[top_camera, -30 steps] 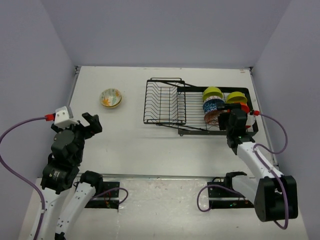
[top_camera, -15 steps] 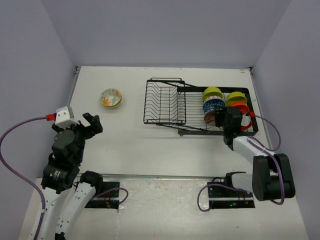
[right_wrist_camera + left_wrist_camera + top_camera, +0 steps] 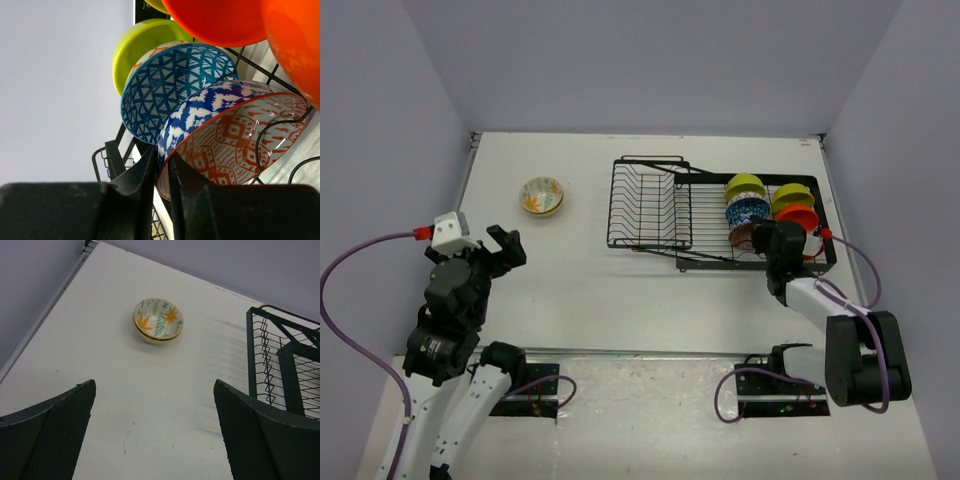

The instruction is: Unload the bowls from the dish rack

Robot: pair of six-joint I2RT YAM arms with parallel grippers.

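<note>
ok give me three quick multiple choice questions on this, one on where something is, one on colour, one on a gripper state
1. Where is the floral bowl relative to the dish rack?
A inside it
B on the table to its left
C on the table to its right

2. What colours does the patterned bowl at the right gripper show?
A plain lime green
B plain orange
C blue and white outside, orange pattern inside

3. How is the left gripper?
A open, holding nothing
B shut on a bowl
C shut on a rack wire

Answers:
1 B, the top view shows it alone on the table left of the rack.
2 C, the right wrist view shows both faces.
3 A, its fingers stand wide apart above the table.
</note>
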